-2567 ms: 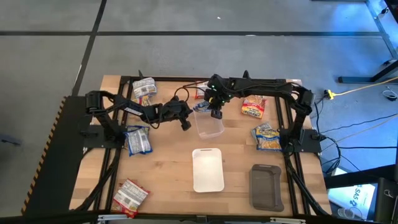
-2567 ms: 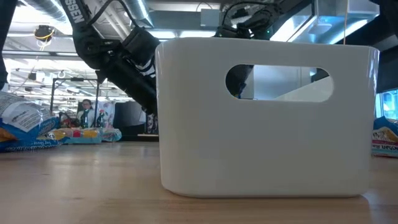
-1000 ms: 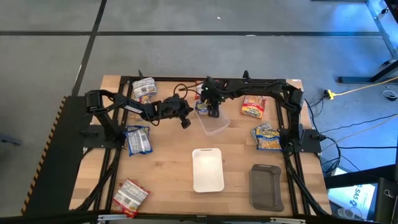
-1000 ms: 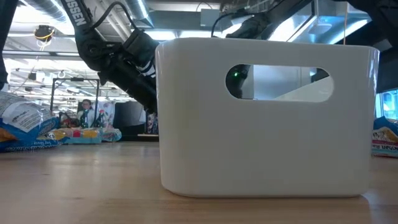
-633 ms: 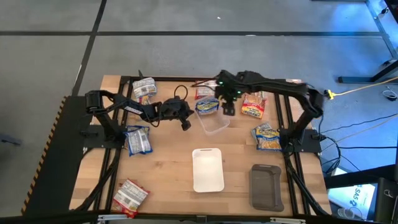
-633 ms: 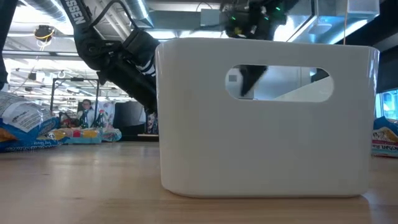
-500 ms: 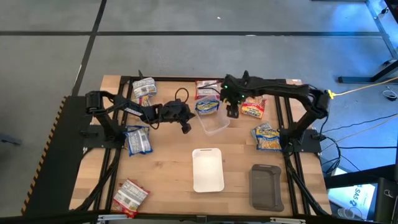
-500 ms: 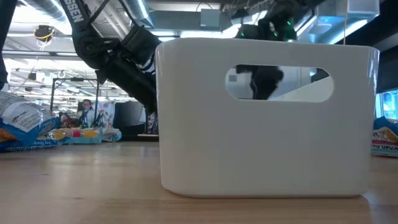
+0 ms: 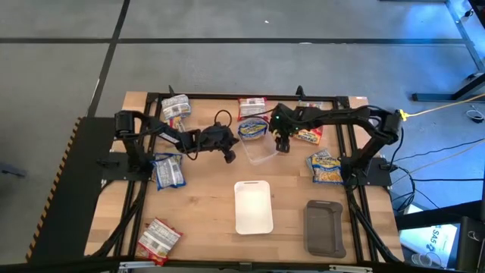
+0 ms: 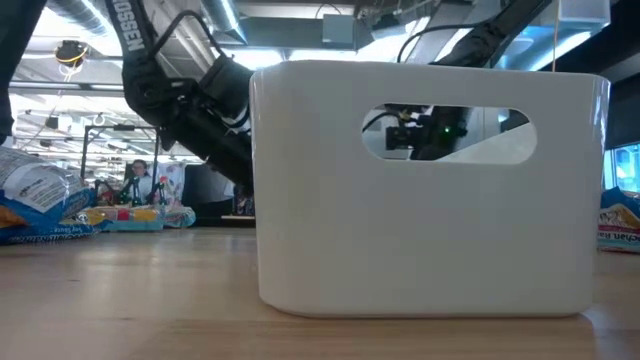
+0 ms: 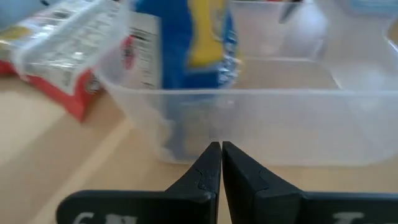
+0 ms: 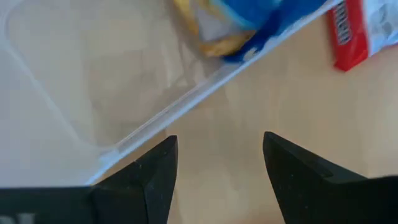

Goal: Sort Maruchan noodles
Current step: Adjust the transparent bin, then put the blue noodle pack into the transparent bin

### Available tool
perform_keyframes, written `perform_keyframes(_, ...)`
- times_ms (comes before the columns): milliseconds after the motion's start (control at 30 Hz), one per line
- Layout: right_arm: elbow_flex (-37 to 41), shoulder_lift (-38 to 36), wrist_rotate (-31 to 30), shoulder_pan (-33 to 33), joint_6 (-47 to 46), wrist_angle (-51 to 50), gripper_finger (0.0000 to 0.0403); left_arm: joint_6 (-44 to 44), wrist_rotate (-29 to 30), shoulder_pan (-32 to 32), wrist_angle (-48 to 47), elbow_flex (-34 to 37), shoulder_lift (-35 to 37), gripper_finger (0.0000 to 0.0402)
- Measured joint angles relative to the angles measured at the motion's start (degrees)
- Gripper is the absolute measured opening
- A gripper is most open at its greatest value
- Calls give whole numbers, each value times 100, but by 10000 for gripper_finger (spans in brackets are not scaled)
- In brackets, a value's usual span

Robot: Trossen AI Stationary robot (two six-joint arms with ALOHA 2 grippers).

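Observation:
A clear plastic bin (image 9: pixel 261 152) stands mid-table. A blue-yellow noodle packet (image 9: pixel 252 129) leans in it, over its far rim, and shows behind the wall in the left wrist view (image 11: pixel 186 37). My left gripper (image 9: pixel 229 156) is shut, its tips (image 11: pixel 219 152) right at the bin's left wall. My right gripper (image 9: pixel 283 144) hangs open at the bin's right side. Its fingers (image 12: pixel 217 149) stand over bare wood beside the bin's rim (image 12: pixel 186 99). More packets lie flat on the table: red (image 9: pixel 251 106), silver-grey (image 9: pixel 176 108), blue (image 9: pixel 168 168), blue-yellow (image 9: pixel 324 167). My left gripper's shut fingertips (image 11: pixel 214 155) come level from the table's left, up against the clear bin's left wall (image 11: pixel 249 124). Whether they touch it, I cannot tell.
A white handled container (image 9: pixel 253 206) stands near the front and fills the low view (image 10: pixel 430 230). A dark grey tray (image 9: pixel 324 227) lies at its right. A red-silver packet (image 9: pixel 158 239) lies front left, and an orange one (image 9: pixel 307 134) lies behind my right arm.
My right gripper, now open wider, has left the bin's far left corner, swung toward the table's right edge, and sunk beside the bin's right wall. It has left the blue-yellow packet leaning in the bin. My left gripper has sunk slightly, still shut.

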State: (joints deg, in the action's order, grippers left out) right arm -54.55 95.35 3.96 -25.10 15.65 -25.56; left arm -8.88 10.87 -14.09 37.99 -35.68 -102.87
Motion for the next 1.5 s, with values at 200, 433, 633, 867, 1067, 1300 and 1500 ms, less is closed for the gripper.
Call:
perform_keyframes(200,3,2,289,0,-222,0,214,2,268,-255,197,2,-2,9)
perform_keyframes(433,3,2,461,217,-436,53,214,44,161,-602,376,2,0,9)
perform_keyframes(633,3,2,406,489,-692,354,214,46,-70,-838,521,2,0,9)
perform_keyframes(867,-29,-71,127,564,-797,288,214,176,-122,-881,480,2,11,9)
perform_keyframes(1067,-283,-1129,148,564,-821,-1437,214,194,-145,-482,-840,-1,964,9)
perform_keyframes(1300,-279,-2633,358,564,-1745,-2707,214,21,-162,392,-2261,4,1741,9)
perform_keyframes(1500,-275,-3231,612,609,-2846,-3843,214,-95,-51,1025,-2199,4,1712,9)
